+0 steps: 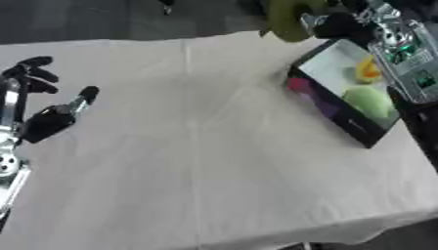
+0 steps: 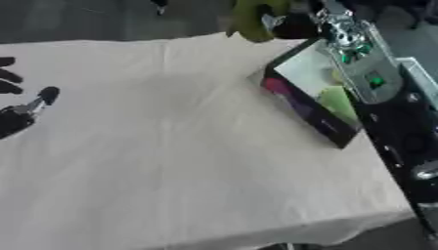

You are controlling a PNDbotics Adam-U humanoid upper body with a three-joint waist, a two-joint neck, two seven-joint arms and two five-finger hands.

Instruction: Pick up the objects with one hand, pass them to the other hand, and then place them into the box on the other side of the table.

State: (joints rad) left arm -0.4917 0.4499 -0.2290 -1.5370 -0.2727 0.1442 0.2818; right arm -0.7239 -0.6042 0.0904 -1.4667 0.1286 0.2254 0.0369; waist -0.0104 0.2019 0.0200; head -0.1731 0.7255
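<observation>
A dark box (image 1: pixel 329 108) with a white inside stands at the table's right side. In it lie a yellow object (image 1: pixel 369 71) and a pale green object (image 1: pixel 370 101). My right arm reaches in from the upper right, over the box. Its black hand (image 1: pixel 339 24) is curled on an olive-green object (image 1: pixel 287 20), held above the table's far edge just beyond the box's far corner. How the fingers lie on it is hard to make out. My left hand (image 1: pixel 47 122) hovers open at the left edge, fingers spread, holding nothing.
A white cloth (image 1: pixel 197 146) covers the table, with its front edge near the bottom of the view. The right forearm (image 2: pixel 368 73) hides part of the box. Dark floor lies beyond the far edge.
</observation>
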